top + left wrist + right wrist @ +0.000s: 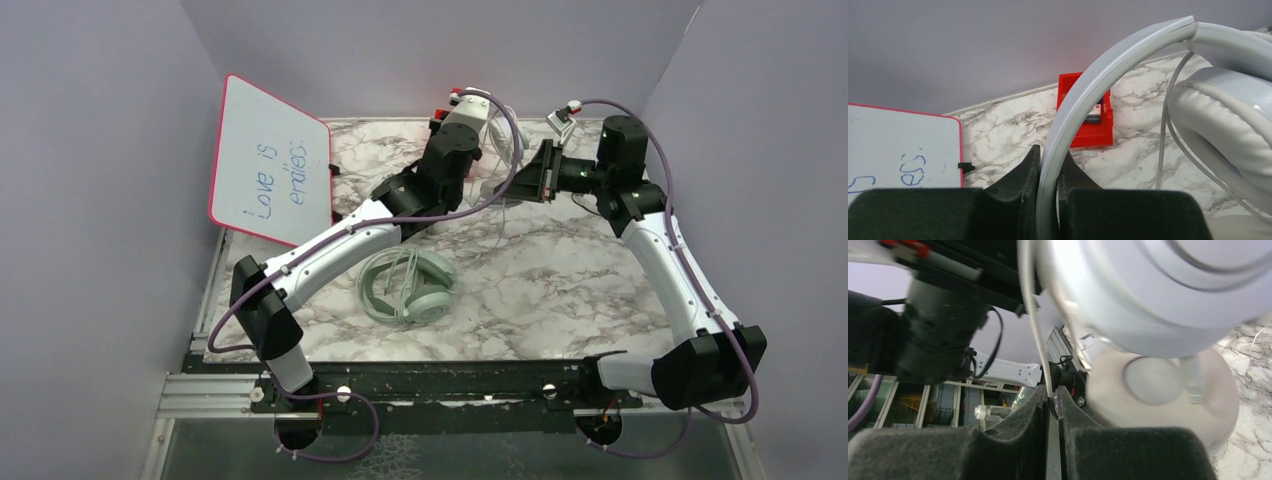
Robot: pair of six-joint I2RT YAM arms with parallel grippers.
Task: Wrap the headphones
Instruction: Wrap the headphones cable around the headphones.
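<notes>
My left gripper point(1049, 165) is shut on the headband of the grey-white headphones point(1228, 120) and holds them up at the back of the table point(495, 135). My right gripper point(1050, 397) is shut on their thin white cable point(1035, 335), right beside the ear cup point(1148, 295); in the top view it point(535, 172) points left at the headset. The cable hangs down to the table point(500, 215). The mint-green headphones point(408, 285) lie on the marble near the front, cable coiled inside the band. The small plain white headset is out of view.
A whiteboard with a pink rim point(270, 160) leans at the back left. A red tray point(1087, 112) holding a small item sits by the back wall. The marble table top point(560, 290) is walled in on three sides.
</notes>
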